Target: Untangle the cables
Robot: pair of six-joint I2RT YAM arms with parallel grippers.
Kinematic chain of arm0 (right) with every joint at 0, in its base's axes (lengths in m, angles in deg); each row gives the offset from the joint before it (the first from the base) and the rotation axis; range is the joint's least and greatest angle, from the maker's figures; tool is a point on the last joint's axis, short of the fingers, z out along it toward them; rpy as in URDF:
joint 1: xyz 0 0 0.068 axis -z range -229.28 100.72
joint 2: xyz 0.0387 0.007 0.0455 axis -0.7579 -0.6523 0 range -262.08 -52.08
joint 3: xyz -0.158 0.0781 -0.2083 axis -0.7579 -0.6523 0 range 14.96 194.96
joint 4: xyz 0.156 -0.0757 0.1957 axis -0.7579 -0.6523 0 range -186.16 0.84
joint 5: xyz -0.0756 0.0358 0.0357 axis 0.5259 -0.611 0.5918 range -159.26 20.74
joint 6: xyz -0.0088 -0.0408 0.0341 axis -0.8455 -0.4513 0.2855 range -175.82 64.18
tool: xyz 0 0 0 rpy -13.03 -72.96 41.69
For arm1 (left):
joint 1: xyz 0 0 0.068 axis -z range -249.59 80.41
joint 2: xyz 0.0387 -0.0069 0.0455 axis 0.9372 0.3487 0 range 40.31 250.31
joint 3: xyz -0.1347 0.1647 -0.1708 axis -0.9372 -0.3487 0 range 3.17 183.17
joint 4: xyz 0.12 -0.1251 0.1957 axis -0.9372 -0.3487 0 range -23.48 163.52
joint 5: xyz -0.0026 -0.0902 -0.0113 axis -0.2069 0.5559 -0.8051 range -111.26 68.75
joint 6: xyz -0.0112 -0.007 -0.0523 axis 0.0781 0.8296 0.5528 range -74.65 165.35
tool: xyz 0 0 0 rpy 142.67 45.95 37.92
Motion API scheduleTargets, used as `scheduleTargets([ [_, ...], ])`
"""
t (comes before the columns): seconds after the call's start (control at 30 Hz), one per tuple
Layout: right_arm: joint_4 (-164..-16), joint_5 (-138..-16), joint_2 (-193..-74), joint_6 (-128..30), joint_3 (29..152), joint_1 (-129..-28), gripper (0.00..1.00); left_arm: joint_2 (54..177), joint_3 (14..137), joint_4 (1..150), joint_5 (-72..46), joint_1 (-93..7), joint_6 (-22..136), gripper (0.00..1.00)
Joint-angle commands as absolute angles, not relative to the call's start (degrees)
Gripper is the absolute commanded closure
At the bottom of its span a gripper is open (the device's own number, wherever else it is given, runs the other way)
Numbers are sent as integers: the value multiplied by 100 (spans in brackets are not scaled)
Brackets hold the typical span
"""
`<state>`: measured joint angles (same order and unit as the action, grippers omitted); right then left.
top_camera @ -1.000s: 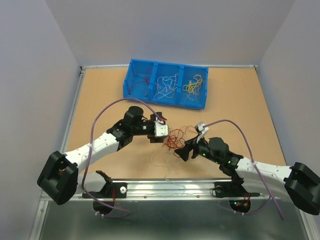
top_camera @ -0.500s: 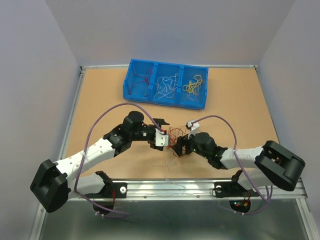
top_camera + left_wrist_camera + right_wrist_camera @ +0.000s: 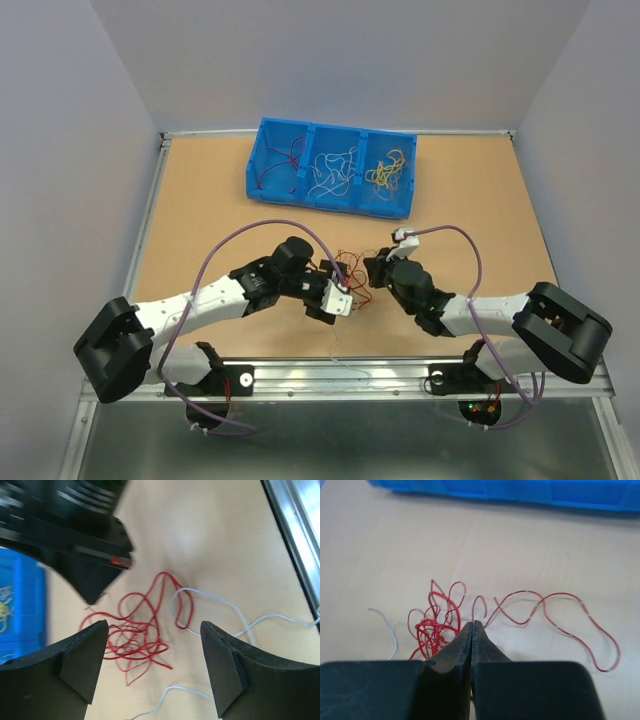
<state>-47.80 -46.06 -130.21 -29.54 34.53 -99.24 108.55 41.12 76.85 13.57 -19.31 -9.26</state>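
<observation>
Mid-table crowded: left gripper (image 3: 338, 297) and right gripper (image 3: 371, 268) sit nearly tip to tip, the red cable clump (image 3: 347, 271) between and under them. Both forearms angle in from the near corners. Blue bin (image 3: 332, 206) blocks far centre. Bare table (image 3: 200, 200) lies far left, far right, and between bin and grippers. White cable (image 3: 260, 622) trails near the metal rail (image 3: 340, 375).

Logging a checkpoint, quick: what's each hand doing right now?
Left hand: open, above red wires, holding nothing.
Right hand: closed beside red wires; whether it pinches one cannot be told.
</observation>
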Motion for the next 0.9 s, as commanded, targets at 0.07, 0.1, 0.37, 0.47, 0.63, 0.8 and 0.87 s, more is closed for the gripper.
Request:
scheduleTargets([
  [0.07, -4469, -2936, -12311, -2646, 2868, -9955, 99, 11219, 4430, 7344, 1048, -1493, -1072, 16],
  [0.1, -4486, -3032, -12118, -2725, 2823, -9955, 98, 11263, 4456, 7195, 1039, -1449, -1081, 16],
  [0.37, -4214, -5245, -11992, -3402, 2788, -9947, 0, 10353, 4011, 8386, 320, -1448, -318, 20],
  [0.47, -3845, -5826, -12440, -3595, 2884, -9947, 0, 9799, 3509, 9441, -243, -1527, 17, 14],
  [0.63, -3626, -6407, -13249, -3666, 3376, -10008, 0, 9427, 3314, 10155, -833, -1712, 430, 12],
  [0.8, -3599, -6137, -14310, -3719, 3999, -10149, 0, 9383, 3314, 10393, -659, -2133, 686, 12],
  [0.87, -3607, -5986, -14567, -3797, 4193, -10210, 0, 9409, 3323, 10393, -544, -2178, 695, 12],
])
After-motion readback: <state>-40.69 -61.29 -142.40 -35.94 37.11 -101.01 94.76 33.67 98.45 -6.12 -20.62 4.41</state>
